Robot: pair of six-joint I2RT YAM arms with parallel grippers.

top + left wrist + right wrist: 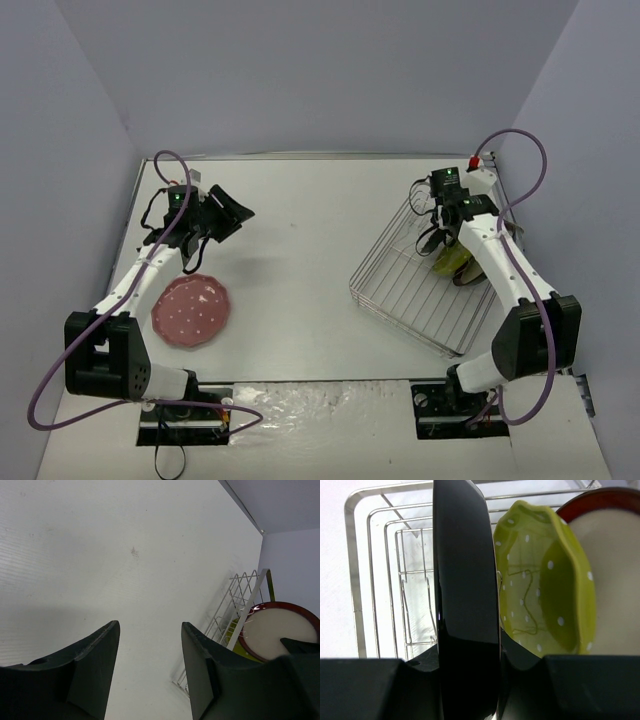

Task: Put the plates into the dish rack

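The pink plate (190, 310) lies flat on the table at the left. My left gripper (236, 214) is open and empty, up and to the right of it; in its wrist view (150, 625) only bare table lies between the fingers. My right gripper (433, 236) is over the dish rack (420, 290) and is shut (467, 655) on a plate seen edge-on and dark (465, 580). Right of it in the dish rack (375, 580) stand the yellow-green plate (540, 580) and a dark-red-rimmed plate (610, 570). Both also show in the left wrist view, yellow-green (245, 651) and dark-red-rimmed (280, 630).
Grey walls close in the table on three sides. A red connector (473, 162) sits at the end of the purple cable on my right arm. The rack's left half (395, 275) holds only wire and prongs.
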